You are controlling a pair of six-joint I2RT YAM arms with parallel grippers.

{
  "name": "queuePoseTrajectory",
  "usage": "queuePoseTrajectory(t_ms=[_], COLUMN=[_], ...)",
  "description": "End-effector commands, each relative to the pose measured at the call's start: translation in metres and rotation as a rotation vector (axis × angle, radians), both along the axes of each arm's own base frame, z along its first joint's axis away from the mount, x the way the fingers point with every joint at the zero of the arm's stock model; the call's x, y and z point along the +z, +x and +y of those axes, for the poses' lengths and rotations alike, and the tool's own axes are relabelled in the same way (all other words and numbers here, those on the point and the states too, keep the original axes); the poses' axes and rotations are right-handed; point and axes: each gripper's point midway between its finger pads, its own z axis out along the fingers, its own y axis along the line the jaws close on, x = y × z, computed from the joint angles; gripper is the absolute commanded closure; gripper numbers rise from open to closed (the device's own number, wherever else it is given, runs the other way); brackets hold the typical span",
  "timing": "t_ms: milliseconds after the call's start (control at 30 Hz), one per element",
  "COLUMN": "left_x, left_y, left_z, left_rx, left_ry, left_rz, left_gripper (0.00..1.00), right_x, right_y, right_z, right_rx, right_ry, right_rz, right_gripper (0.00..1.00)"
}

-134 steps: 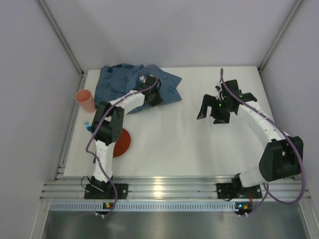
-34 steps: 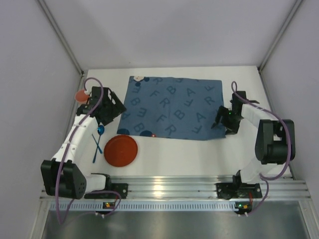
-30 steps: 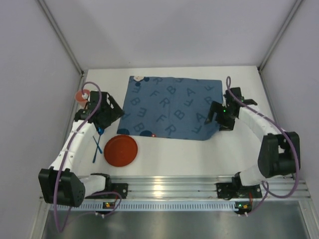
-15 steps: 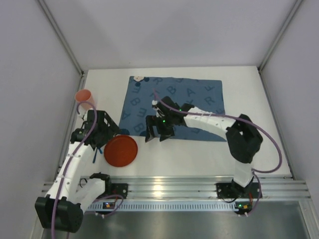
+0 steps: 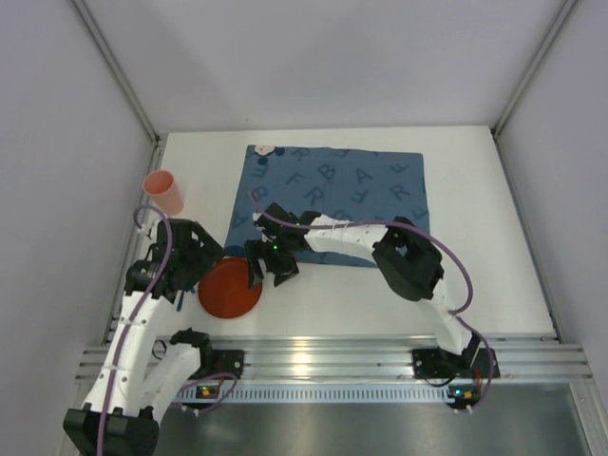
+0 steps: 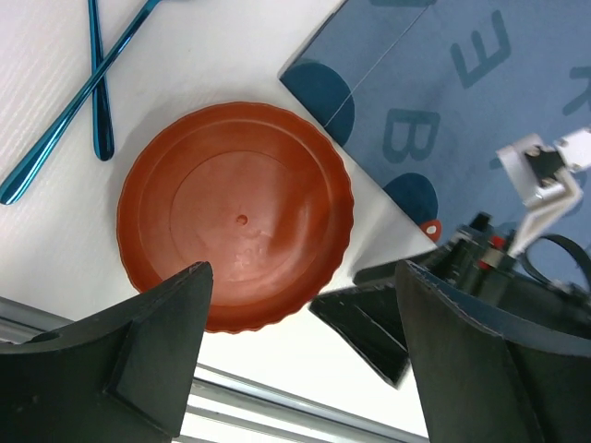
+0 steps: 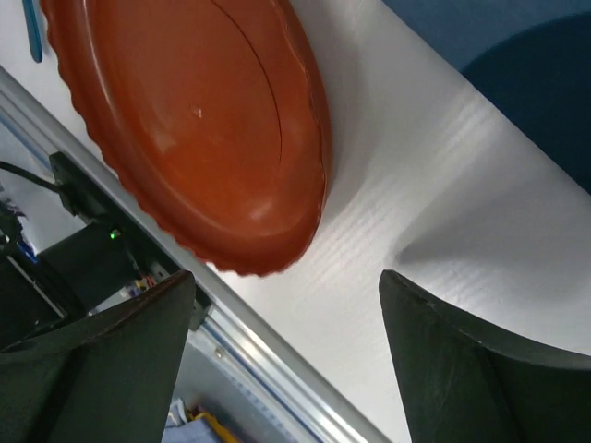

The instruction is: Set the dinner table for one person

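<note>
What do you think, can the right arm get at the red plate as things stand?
Probably yes. The right gripper hangs open right beside the red plate, with only bare table between them. The plate lies flat, though, so gripping its rim may be awkward.

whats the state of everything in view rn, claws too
mat, spread flat on the dinner table
plate, lying flat on the bare table, by the mat's near left corner
cup, standing upright
utensils, lying crossed beside the plate
left claw, open, empty, above the plate
right claw, open, empty, low beside the plate's rim
</note>
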Motion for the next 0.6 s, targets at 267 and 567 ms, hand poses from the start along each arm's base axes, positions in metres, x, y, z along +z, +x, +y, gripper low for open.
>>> queuePoseTrajectory(t_ms=[267, 567], left_x=[0.027, 0.030], left_y=[-0.015, -0.013], left_z=[0.007, 0.015], left_rx=[0.000, -0.019], left_ry=[0.033, 0.097], left_rz=[-0.028, -0.003], left_gripper=[0.15, 0.14], right_x=[-0.016, -0.007], right_y=[0.007, 0.016], right_z=[0.043, 0.049], right_rx=[-0.009, -0.007], right_ry=[0.067, 0.078], right_rz=[-0.058, -0.111], right_gripper=[0.36, 0.93])
